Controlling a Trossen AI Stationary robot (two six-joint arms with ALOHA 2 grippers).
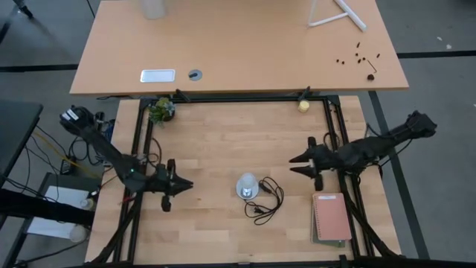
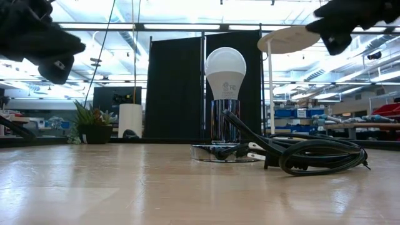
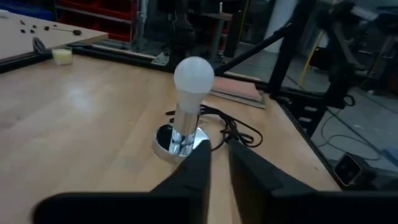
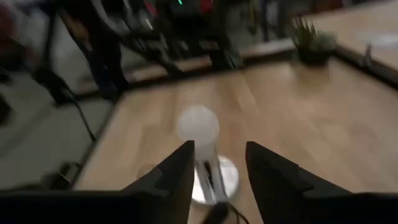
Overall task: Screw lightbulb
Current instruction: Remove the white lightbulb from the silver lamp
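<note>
Dark fingers of the left gripper [image 1: 187,184] stand a narrow slit apart with nothing between them, and the gripper points at the socket disc [image 1: 247,190] from its left side, clear of it. One right gripper [image 1: 296,164] faces the same disc from the other side, well apart from it, its two fingers spread with an empty gap between them. Neither gripper touches anything. One lightbulb [image 2: 225,72], white and pear-shaped, stands upright in the chrome stem on the disc, seated at the middle of the disc, its round top uppermost. One black cord [image 2: 300,153] lies coiled on the table just right of the disc, its loops touching the disc's edge in the low view. Beyond the cord, to the disc's right and nearer the table's front edge, lies a pinkish notebook [image 1: 331,216]. Far behind the disc, one small potted plant [image 1: 161,110] sits at the back left corner of the frame and one yellowish ball [image 1: 303,106] at the back right.
</note>
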